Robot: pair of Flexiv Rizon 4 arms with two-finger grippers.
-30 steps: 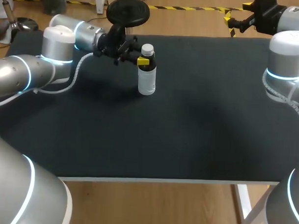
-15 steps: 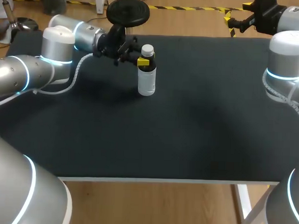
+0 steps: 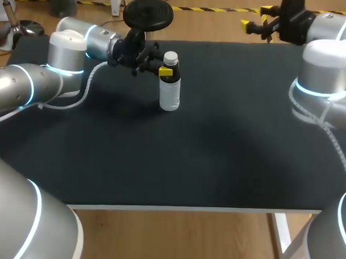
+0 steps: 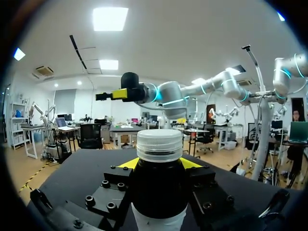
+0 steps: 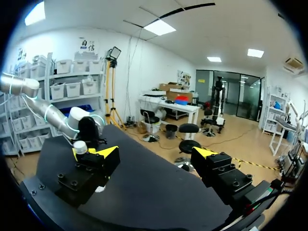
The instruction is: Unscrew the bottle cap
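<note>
A white bottle [image 3: 170, 91] with a dark neck and a white cap [image 3: 171, 57] stands upright at the back left of the black table [image 3: 218, 137]. My left gripper [image 3: 169, 72] comes in from the left and is shut on the dark neck just under the cap. In the left wrist view the bottle [image 4: 159, 190] fills the gap between the yellow tips, the cap [image 4: 159, 144] free above them. My right gripper [image 3: 255, 17] hangs open over the far edge, well right of the bottle. In the right wrist view the right gripper [image 5: 155, 154] holds nothing, and one finger partly hides the cap [image 5: 80, 146].
The left arm's white cable [image 3: 86, 88] loops over the table beside the bottle. The table's white front edge [image 3: 187, 209] runs across near the camera. The right arm's silver wrist [image 3: 325, 72] stands over the back right corner.
My right arm has swung left, carrying its open gripper leftward along the far edge. The left gripper and the bottle have not moved.
</note>
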